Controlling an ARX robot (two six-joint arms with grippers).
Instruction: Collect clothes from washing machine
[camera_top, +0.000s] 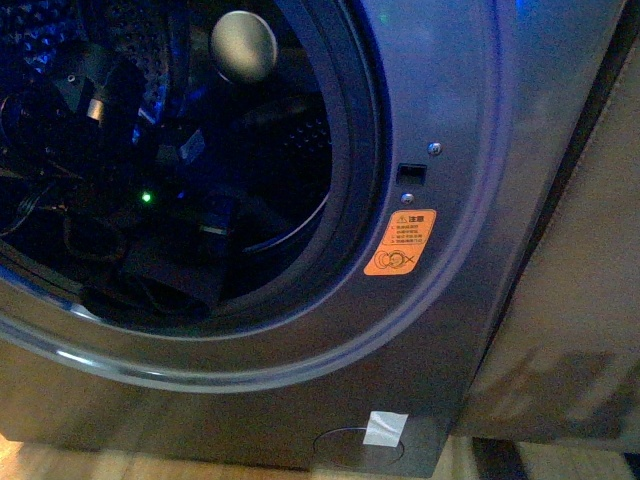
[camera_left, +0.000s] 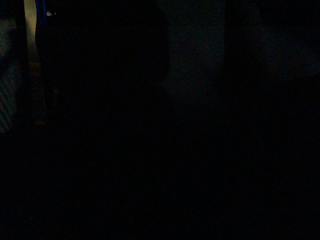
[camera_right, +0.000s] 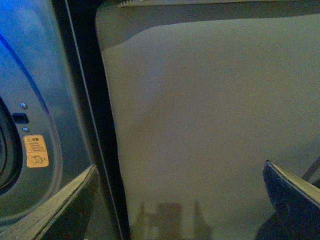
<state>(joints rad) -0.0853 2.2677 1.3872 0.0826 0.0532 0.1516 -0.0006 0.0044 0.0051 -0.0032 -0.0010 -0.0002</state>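
Pale wooden flooring (camera_top: 40, 462) shows as a thin strip along the bottom of the front view. Above it, filling most of that view, stands the grey metallic front-loading washing machine (camera_top: 470, 120), seen very close and tinted by blue light.

On the left is its round porthole, the rim a thick grey ring, opening onto the perforated steel drum (camera_top: 300, 135). The black left arm (camera_top: 115, 100), hung with cables and showing one small green light (camera_top: 146, 197), reaches inside the drum. The left gripper is lost in shadow, so I cannot tell whether its jaws are apart or together. The dark clothes cannot be told apart from the black shapes low in the drum.

The left wrist view is dark.

Right of the porthole sit a small black latch slot (camera_top: 410, 172) and a small orange sticker (camera_top: 400, 243). A white tape patch (camera_top: 385, 428) is near the machine's base. Further right is a plain beige panel (camera_top: 570, 290).

In the right wrist view the right gripper (camera_right: 180, 165) is outside the machine, facing that panel, fingers (camera_right: 290, 195) spread wide, holding nothing.
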